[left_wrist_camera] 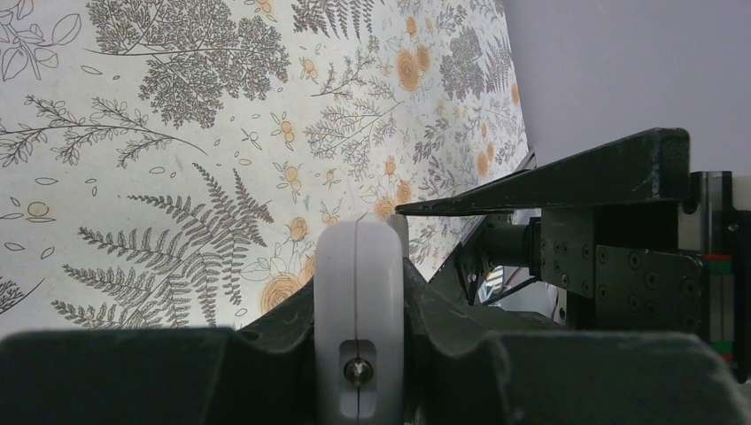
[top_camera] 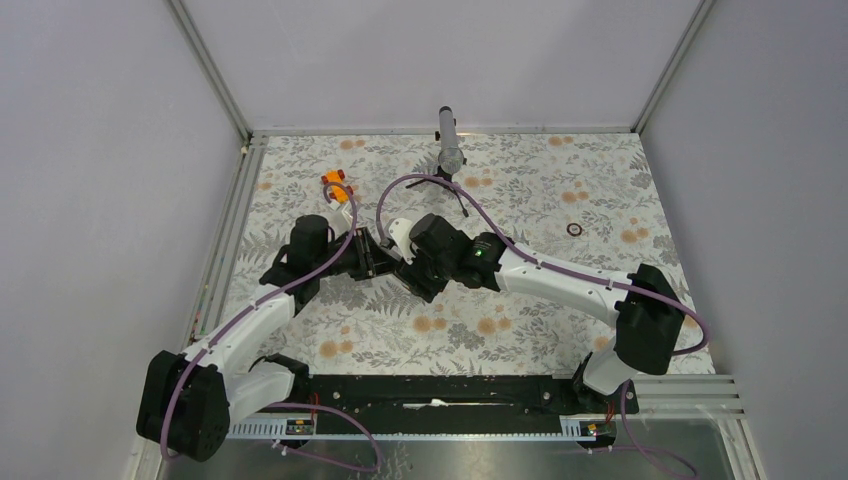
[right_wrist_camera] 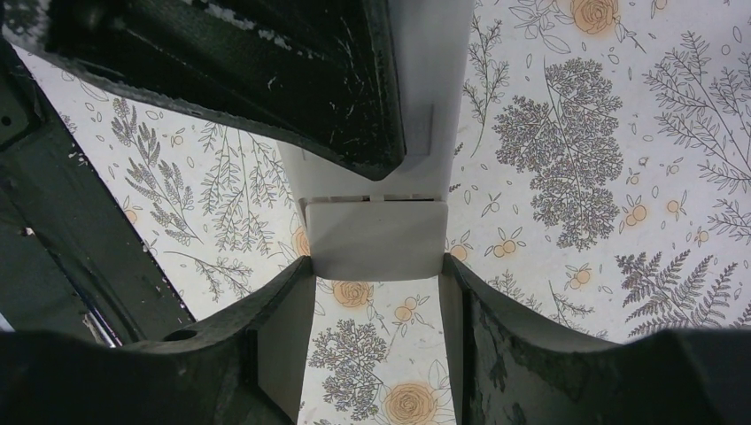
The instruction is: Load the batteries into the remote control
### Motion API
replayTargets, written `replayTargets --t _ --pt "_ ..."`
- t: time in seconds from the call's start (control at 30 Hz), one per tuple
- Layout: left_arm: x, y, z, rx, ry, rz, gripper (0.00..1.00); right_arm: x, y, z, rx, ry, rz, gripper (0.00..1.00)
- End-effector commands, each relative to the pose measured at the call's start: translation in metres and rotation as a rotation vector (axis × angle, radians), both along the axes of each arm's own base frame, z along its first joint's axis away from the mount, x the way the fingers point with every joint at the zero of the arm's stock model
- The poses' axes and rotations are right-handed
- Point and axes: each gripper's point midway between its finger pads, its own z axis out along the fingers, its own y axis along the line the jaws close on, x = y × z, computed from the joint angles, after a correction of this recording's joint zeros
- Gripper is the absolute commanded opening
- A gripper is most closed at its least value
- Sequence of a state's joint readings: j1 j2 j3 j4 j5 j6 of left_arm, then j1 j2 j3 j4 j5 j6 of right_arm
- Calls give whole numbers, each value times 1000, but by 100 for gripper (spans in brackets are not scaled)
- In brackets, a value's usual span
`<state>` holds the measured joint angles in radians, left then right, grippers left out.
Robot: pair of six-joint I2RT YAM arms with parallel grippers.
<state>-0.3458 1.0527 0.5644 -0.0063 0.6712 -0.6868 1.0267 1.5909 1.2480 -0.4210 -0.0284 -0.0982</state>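
From above, your left claw (top_camera: 370,255) and right claw (top_camera: 408,243) meet nose to nose. The remote (top_camera: 400,230) bridges them, held up off the table. I cannot find the batteries near either claw in this view.

Left wrist: this claw is closed narrow on the remote (left_wrist_camera: 359,301), which is seen end-on and stands on edge between the fingers. The hold is on the broad, flat faces, but a tug from the other arm could twist the remote or slide it out.

Right wrist: this claw stands half-wide, its fingers (right_wrist_camera: 288,328) pressing the side edges of the cover (right_wrist_camera: 376,239) right at the tips. Beyond the cover, the remote body runs on under the left claw's finger, and a seam shows where the two meet. Only the cover's corners seem caught. I judge it may pop free and drop, or jam if you pull off-axis. Pull straight back along the remote.
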Motion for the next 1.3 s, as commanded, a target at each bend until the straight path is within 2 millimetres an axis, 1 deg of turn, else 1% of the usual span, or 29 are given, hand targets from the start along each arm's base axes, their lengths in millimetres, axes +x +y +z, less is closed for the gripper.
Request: replayTargets --t 0.0,0.33,0.47,0.67,0.9,1.13,1.27 --pt "7 -11 38 -66 -93 -43 0 2 16 15 48 -30 28 49" --pt "5 -14 37 -71 -85 -54 0 4 16 16 46 -36 16 49" --pt "5 -16 41 -91 -78 -58 0 9 13 9 9 -41 -6 49" --pt "6 -18 41 -103 -65 -52 0 14 14 11 9 -60 -20 49" --pt "7 -18 38 -94 -69 -46 0 14 18 21 56 -71 -25 49" --pt "5 -19 37 -97 -57 -54 0 14 18 25 79 -71 -46 53" --pt "2 -20 38 -110 -39 -71 0 16 18 23 73 -65 -66 55"
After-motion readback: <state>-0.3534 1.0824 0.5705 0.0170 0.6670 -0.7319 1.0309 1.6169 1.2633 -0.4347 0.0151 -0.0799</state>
